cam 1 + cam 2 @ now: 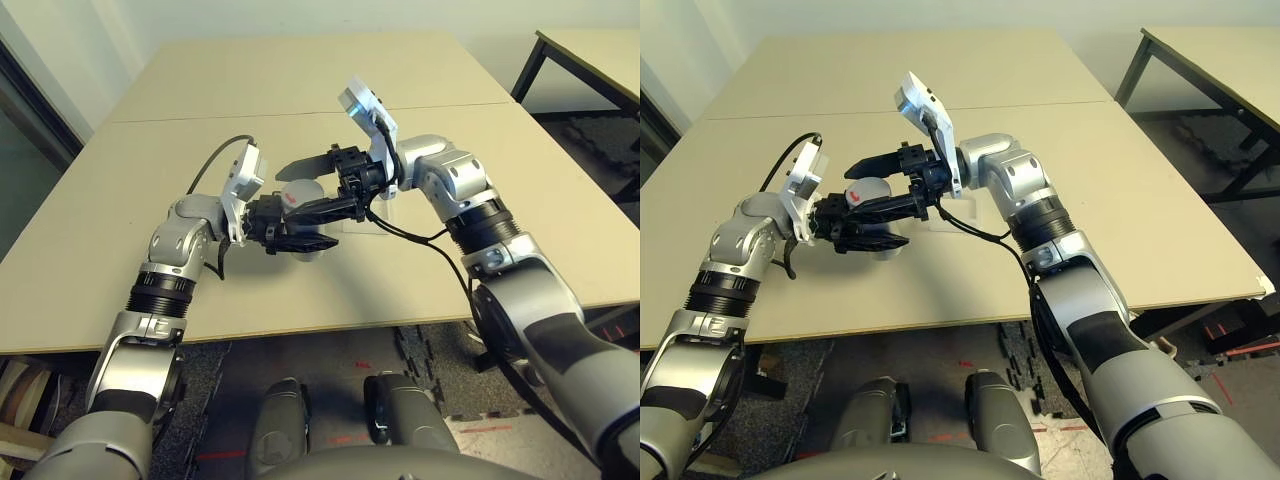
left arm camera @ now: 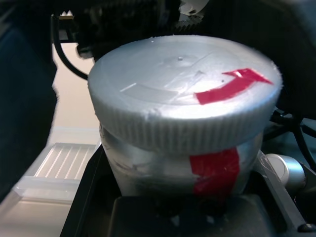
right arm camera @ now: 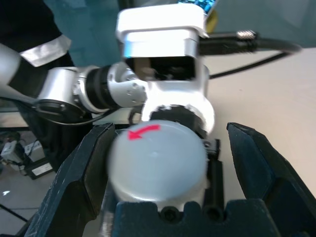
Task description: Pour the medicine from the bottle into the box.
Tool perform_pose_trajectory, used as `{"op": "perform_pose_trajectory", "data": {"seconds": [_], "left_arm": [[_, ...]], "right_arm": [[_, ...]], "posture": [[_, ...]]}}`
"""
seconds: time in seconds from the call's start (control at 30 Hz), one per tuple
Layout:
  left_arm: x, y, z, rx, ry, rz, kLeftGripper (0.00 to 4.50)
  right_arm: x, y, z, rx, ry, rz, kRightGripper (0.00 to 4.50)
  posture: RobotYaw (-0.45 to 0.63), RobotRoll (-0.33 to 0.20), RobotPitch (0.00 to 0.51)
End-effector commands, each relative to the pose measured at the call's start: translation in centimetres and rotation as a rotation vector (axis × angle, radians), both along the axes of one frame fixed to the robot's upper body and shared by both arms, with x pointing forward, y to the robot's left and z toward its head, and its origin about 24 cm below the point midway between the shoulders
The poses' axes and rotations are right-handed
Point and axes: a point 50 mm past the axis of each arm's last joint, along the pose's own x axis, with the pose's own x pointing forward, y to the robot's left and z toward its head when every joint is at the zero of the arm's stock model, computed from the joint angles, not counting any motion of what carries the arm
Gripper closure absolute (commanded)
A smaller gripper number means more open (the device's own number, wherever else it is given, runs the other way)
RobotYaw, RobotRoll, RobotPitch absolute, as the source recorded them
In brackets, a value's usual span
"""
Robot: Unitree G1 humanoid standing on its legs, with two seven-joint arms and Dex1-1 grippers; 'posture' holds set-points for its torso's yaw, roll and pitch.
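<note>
The left claw (image 1: 300, 243) holds the small grey-white plastic bottle with red stripe (image 1: 297, 196) above the middle of the beige worktop (image 1: 300, 90). The right claw (image 1: 312, 185), wide open, should close squarely on the ribbed grey cap (image 2: 183, 94) before twisting; the clear plastic box (image 2: 57, 170) lies below

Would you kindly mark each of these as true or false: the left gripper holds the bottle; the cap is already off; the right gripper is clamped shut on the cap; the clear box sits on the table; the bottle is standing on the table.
1. The left gripper holds the bottle. True.
2. The cap is off. False: it sits on the bottle.
3. The right gripper is clamped on the cap. False: its fingers stand open on either side of it.
4. The clear box sits on the table. True.
5. The bottle stands on the table. False: it is held in the air.
</note>
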Motion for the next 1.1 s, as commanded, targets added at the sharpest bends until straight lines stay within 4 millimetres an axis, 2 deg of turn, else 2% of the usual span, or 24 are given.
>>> {"op": "perform_pose_trajectory", "data": {"seconds": [0.03, 0.37, 0.8, 0.97, 1.1], "left_arm": [[-0.2, 0.0, 0.1, -0.01, -0.004, -0.001, 1.71], [-0.1, 0.7, 0.2, -0.006, -0.014, 0.026, 1.71], [0.1, 1.6, 0.1, 0.008, -0.008, 0.045, 1.71], [0.3, 1.6, 0.1, 0.009, -0.009, 0.048, 1.71], [0.4, 1.4, 0.1, 0.004, -0.009, 0.045, 1.71]], "right_arm": [[0.7, -0.5, 0.4, 0.007, -0.018, -0.043, 0.0], [1.4, -3.7, 0.9, 0.021, -0.015, -0.121, 0.0], [1.3, -8.3, 1.5, 0.004, -0.03, -0.228, 0.0], [0.3, -8.0, 1.8, 0.002, -0.035, -0.188, 0.0], [-0.5, -6.2, 1.8, 0.008, -0.036, -0.127, 0.0]], "posture": [[-0.03, 0.0, 0.045], [-0.04, 0.0, 0.046], [-0.06, 0.0, 0.04], [-0.06, 0.0, 0.039], [-0.06, 0.0, 0.04]]}}
